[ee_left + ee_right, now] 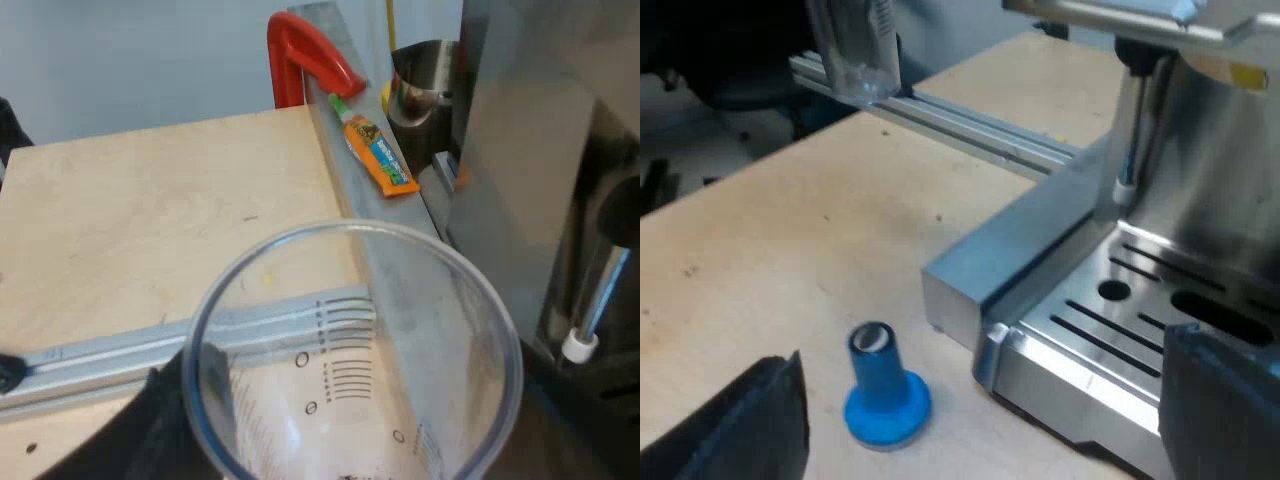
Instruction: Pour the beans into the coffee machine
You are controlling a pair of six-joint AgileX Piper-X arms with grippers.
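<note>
My left gripper (pixel 300 462) is shut on a clear measuring glass (pixel 350 350), held upright in the air beside the espresso machine's steel side (pixel 520 150). One dark finger (pixel 150 420) hugs the glass wall; the other is on the opposite side. No beans show inside the glass. In the right wrist view the same glass (pixel 855 50) hangs above the wooden table, away from the machine (pixel 1210 180). My right gripper (pixel 980 430) is open and low over the table, with a blue tamper (pixel 885 385) standing between its fingers, untouched.
The machine's slotted drip tray (pixel 1110 330) and steam wand (pixel 1130 130) are close by. A metal block (pixel 1010 250) and an aluminium rail (pixel 970 125) lie on the table. A red clamp (pixel 305 60), an orange glue tube (pixel 380 155) and a steel pitcher (pixel 420 85) sit beyond the glass.
</note>
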